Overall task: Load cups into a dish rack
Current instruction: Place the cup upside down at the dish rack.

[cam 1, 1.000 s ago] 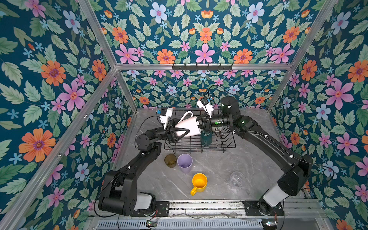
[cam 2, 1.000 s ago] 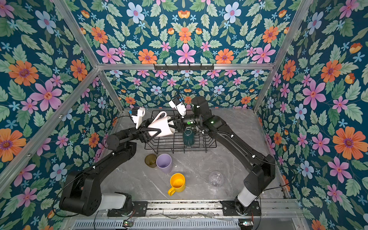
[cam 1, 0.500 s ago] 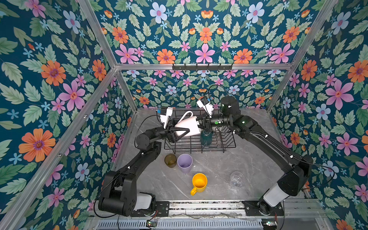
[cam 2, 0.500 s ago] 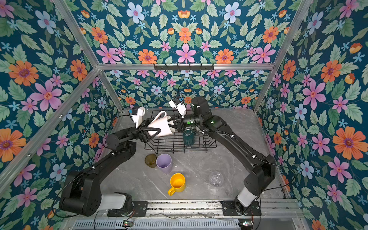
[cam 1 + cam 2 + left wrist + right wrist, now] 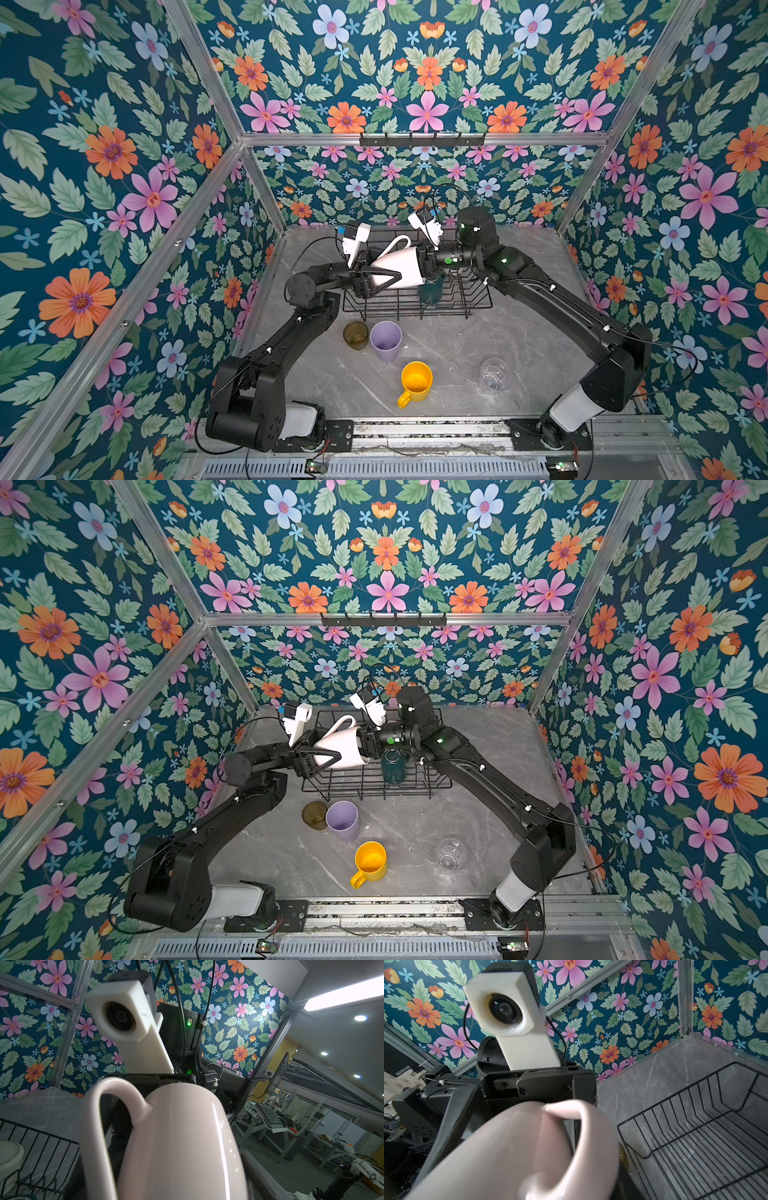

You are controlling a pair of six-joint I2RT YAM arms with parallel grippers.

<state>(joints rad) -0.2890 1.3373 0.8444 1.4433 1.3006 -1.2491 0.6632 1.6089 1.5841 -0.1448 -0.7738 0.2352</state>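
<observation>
A pale pink mug (image 5: 399,266) hangs on its side over the dish rack (image 5: 457,301), handle up, between both arms. My left gripper (image 5: 386,272) is shut on its body, one finger across the near side. My right gripper (image 5: 427,266) sits against the mug's wide end; its jaws are opening. A dark green mug (image 5: 430,291) stands in the rack under the right wrist. On the table in front are an olive-brown tumbler (image 5: 355,334), a lilac tumbler (image 5: 385,340), a yellow mug (image 5: 415,382) and a clear glass (image 5: 492,374).
A white cup (image 5: 9,1159) shows by the rack wires in the left wrist view. The rack's left half holds bare wire floor. Floral walls close in the grey marble table (image 5: 519,332) on three sides, and a hook rail (image 5: 422,139) runs along the back frame.
</observation>
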